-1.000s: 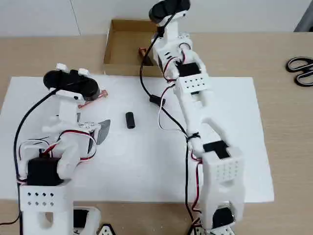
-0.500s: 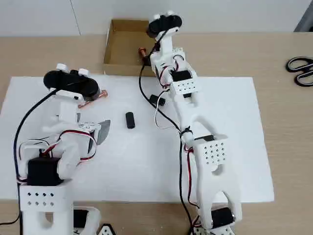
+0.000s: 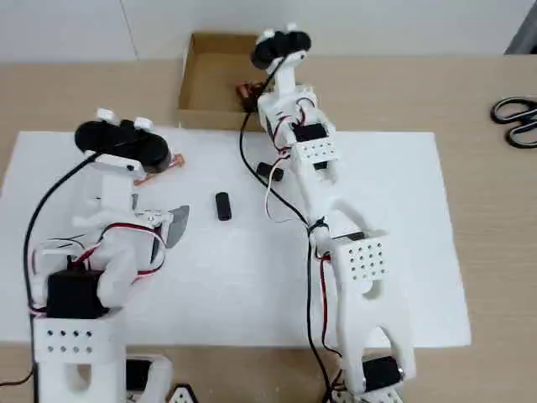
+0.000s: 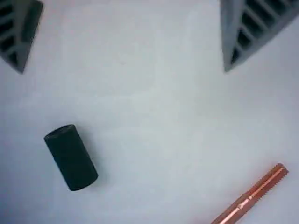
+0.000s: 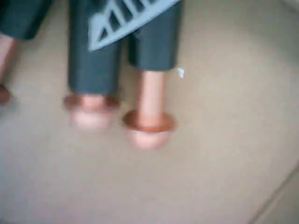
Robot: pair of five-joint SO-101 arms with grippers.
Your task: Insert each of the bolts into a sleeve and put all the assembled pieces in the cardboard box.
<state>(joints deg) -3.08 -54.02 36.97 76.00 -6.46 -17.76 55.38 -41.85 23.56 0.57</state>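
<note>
A wooden bench (image 3: 470, 84) is covered in part by a white sheet (image 3: 252, 285), and the cardboard box (image 3: 210, 75) is set on the bench just beyond the sheet's far edge. The right arm (image 3: 310, 151) is stretched to the box, with the right end effector (image 3: 250, 88) held low inside it, by the wall nearest the sheet; whether it is apart or together cannot be told. Two assembled pieces (image 5: 147, 93) are seen lying side by side on the box floor, and part of a third is glimpsed beside them. The left end effector (image 4: 124, 65) is held over the sheet, well apart from the box, with its jaws spread wide and nothing between them. Two loose sleeves are left lying on their sides outside the box, one with its long axis pointed roughly toward the box's near wall. One loose bolt (image 4: 252, 198) is laid apart from the sleeves, off the box's left corner, its axis roughly parallel to that wall. The bolt and the sleeve pointed toward the box are judged far nearer the left end effector, so the coming grasp is expected to fall to it.
</note>
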